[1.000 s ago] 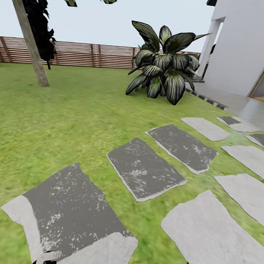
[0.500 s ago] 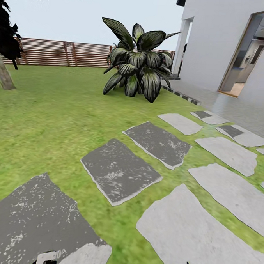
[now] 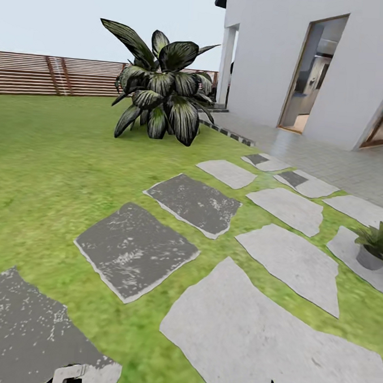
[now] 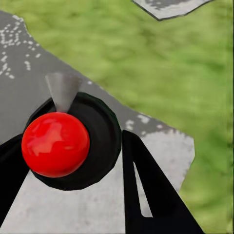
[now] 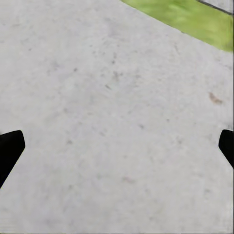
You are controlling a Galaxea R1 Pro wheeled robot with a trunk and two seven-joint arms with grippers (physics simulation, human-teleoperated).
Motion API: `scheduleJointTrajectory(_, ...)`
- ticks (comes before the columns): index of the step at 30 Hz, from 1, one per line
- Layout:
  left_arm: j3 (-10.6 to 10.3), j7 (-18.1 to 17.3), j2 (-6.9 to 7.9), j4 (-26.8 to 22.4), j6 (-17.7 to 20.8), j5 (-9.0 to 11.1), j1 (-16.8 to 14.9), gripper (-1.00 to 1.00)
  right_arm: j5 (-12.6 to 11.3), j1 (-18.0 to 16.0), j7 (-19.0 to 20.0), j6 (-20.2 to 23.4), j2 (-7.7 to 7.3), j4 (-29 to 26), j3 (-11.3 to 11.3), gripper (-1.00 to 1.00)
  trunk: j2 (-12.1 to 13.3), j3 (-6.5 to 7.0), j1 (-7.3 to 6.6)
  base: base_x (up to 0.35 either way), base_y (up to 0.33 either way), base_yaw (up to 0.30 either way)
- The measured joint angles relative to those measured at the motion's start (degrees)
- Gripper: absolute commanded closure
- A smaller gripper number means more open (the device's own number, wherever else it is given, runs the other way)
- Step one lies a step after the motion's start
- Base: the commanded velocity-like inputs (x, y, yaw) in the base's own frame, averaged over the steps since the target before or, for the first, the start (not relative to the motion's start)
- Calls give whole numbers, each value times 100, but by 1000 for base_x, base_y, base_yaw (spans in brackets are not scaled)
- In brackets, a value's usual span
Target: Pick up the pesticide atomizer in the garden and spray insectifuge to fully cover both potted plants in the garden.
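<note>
Garden (image 3: 58, 149): wide green lawn, running back to a brown slatted wooden fence (image 3: 45, 75) under pale sky.

White house (image 3: 335, 64) at the right of the head view, with an open doorway (image 3: 309, 79) and pale tiled paving (image 3: 329, 160) along its foot.

Stepping slabs set in the grass: dark grey ones (image 3: 134, 250) toward the left, light grey ones (image 3: 244, 342) toward the right, grass strips between them.

Large striped broad-leaved plant (image 3: 161, 90) stands on the lawn near the house corner, in front of the fence.

One potted plant (image 3: 375, 245): low green rosette in a small grey pot, sitting on a light slab at the far right edge of the head view, partly cut by the frame. Well apart from the large striped plant.

Pesticide atomizer (image 4: 61, 144): seen in the left wrist view from above, red round cap on a dark body, grey nozzle cone poking out beside the cap. It sits between the dark fingers of the left gripper (image 4: 73, 161), above a grey slab with lawn beyond. Fingers flank it closely on both sides; the left gripper is clasped on the atomizer.

Right gripper (image 5: 117, 146): two dark fingertips at opposite edges of the right wrist view, spread wide, nothing between them. Light grey slab below, a sliver of grass at one corner.
</note>
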Motion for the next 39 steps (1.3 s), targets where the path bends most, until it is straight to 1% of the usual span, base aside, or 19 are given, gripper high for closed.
scheduleJointTrajectory(11,1,0,1,0,0,7,0,100,0,0,2,0,0,0,0,-100,0,0,-1,111,-267,-300)
scheduleJointTrajectory(39,2,0,0,9,0,26,0,100,0,0,-4,-1,0,0,0,-100,0,0,-2,179,-245,-300)
